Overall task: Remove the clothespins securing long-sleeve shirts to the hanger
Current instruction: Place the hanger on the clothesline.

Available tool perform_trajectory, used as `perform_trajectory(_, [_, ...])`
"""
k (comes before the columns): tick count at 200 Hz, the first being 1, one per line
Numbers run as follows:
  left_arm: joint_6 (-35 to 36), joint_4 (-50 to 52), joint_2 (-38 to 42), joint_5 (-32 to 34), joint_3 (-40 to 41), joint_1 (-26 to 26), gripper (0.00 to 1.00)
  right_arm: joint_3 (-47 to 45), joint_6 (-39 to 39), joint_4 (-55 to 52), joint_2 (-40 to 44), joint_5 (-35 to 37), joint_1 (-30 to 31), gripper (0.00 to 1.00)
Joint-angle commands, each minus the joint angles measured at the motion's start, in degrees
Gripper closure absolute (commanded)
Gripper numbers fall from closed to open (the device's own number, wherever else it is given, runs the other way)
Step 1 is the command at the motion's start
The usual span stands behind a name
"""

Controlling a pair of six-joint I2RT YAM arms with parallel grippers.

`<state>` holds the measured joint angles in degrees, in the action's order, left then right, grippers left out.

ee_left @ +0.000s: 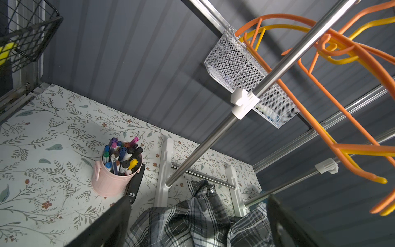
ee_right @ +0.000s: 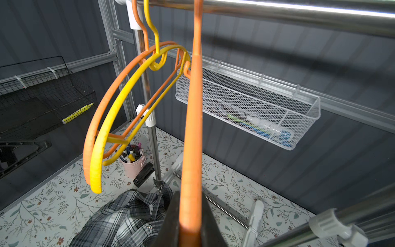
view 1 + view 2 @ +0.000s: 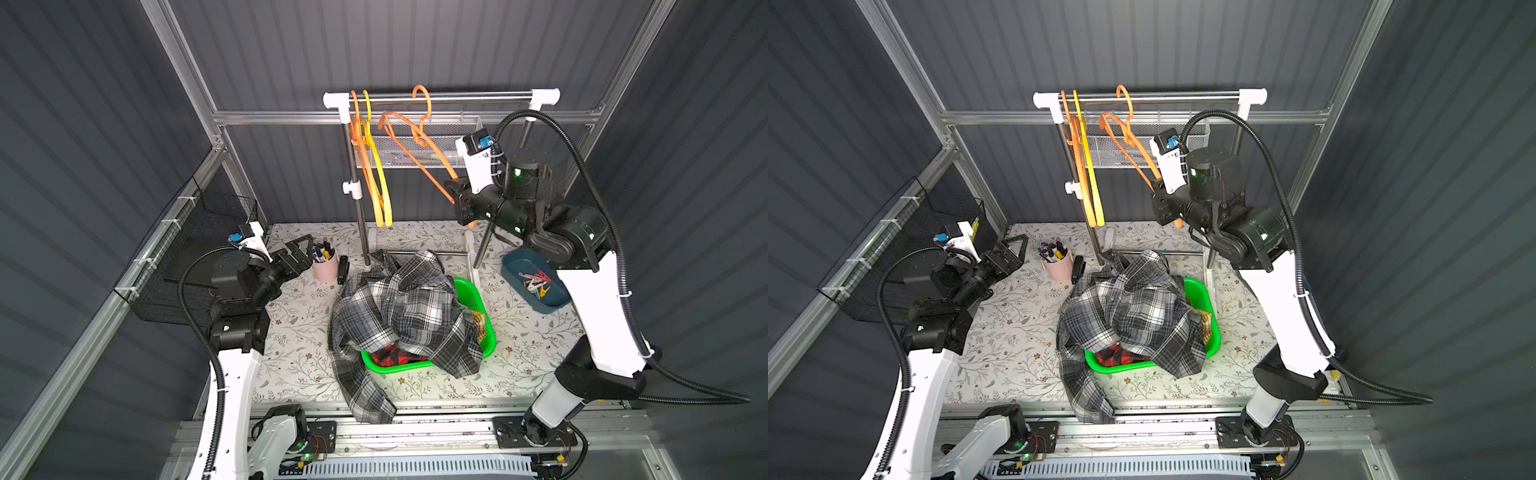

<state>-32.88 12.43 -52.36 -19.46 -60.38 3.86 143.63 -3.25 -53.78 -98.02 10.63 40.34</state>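
Haphazardly, clothespins [image 3: 536, 284] crisscrossed in tray [image 3: 516, 261], right pincer [image 2: 189, 213] clamping orange hanger [image 2: 193, 128]

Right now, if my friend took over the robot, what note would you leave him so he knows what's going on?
Left tool: open and empty, beside the pink pen cup.
Right tool: shut on the orange hanger, which hangs from the rail.
Clothespins: in the blue tray.
Shirts: grey plaid shirt heaped over the green basket, red shirt under it, yellow shirt at the edge.
Done: the held hanger and the other two hangers look bare, with no pins seen.
Left: probably just let go of the hanger.
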Motion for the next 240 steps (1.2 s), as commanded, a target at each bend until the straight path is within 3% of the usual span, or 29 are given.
perform_trajectory(1, [1.7, 0.6, 1.1, 0.1, -1.1, 0.3, 0.01, 1.9, -0.3, 0.1, -1.6, -0.8, -1.0, 1.00])
perform_trajectory(113, [0.5, 1.3, 0.5, -0.7, 0.0, 0.3, 0.01, 5.5, -1.4, 5.0, -8.9, 0.9, -2.8, 1.00])
perform_trajectory(202, [0.2, 9.6, -1.3, -0.2, 0.9, 0.3, 0.01, 2.8, 2.0, 2.9, -10.0, -5.4, -2.7, 1.00])
perform_trajectory(215, [0.4, 11.8, -1.6, -0.5, 1.2, 0.3, 0.01, 0.4, 2.4, 3.1, -8.9, -5.4, -2.4, 0.79])
perform_trajectory(240, [-0.3, 15.0, -2.3, -2.2, 3.4, 0.3, 0.01, -8.0, 2.8, 6.1, -4.6, -5.2, -1.7, 0.54])
